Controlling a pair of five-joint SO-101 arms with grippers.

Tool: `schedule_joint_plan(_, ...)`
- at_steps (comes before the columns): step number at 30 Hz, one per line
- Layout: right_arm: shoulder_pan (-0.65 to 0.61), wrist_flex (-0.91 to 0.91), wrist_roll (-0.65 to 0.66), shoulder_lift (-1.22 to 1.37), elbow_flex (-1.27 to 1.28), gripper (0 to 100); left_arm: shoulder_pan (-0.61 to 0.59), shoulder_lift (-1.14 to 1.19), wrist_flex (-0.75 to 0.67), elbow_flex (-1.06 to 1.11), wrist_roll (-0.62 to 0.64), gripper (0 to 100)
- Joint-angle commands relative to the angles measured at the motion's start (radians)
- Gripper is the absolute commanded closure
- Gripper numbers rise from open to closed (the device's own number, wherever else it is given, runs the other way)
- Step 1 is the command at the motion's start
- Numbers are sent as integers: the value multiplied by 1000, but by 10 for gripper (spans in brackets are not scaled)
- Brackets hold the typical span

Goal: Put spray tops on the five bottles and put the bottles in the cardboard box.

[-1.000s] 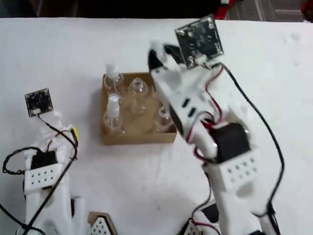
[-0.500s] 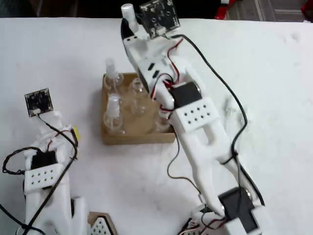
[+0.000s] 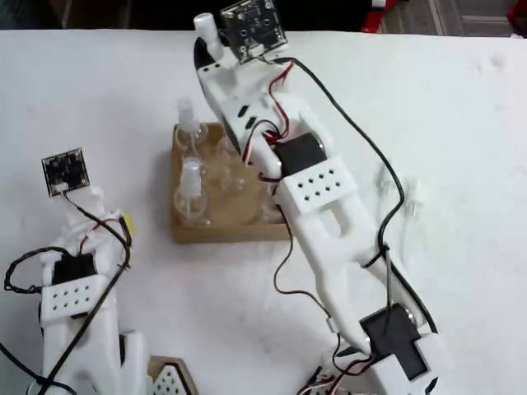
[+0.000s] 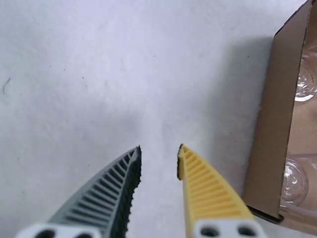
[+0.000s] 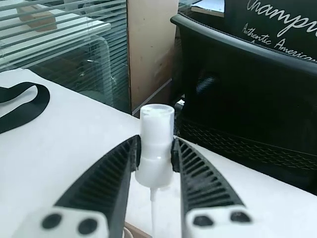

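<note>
We are looking over a white table (image 3: 461,123), with a black chair (image 5: 247,84) standing past its far edge. Well inside the edges, the brown cardboard box (image 3: 185,230) is holding clear plastic bottles (image 3: 191,193). Beyond its far wall our right gripper (image 5: 154,144) is clamping a white spray top (image 5: 156,124), while our left gripper (image 4: 159,151) is hovering slightly parted, gripping nothing, beside the box.

White counter (image 3: 469,123). Beyond its far edge: black mesh chair (image 5: 247,94), brown panel (image 5: 151,49), glass with blinds (image 5: 54,25). Black strap (image 5: 25,106) lies on counter.
</note>
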Motion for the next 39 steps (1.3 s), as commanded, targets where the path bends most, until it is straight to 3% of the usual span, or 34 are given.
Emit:
schedule_joint_plan(1, -16, -24, -8, -7, -3, 982, 13, -12, -29, -5, -9, 880)
schedule_joint_plan(21, 5, -25, -9, -22, 91, 982, 13, -12, -29, -5, -9, 880)
schedule_joint_plan(32, 19, -25, 0, -173, 92, 982, 13, -12, -29, -5, -9, 880)
schedule_joint_plan(39, 51, -176, 2, -170, 143, 982, 13, -12, -29, -5, -9, 880)
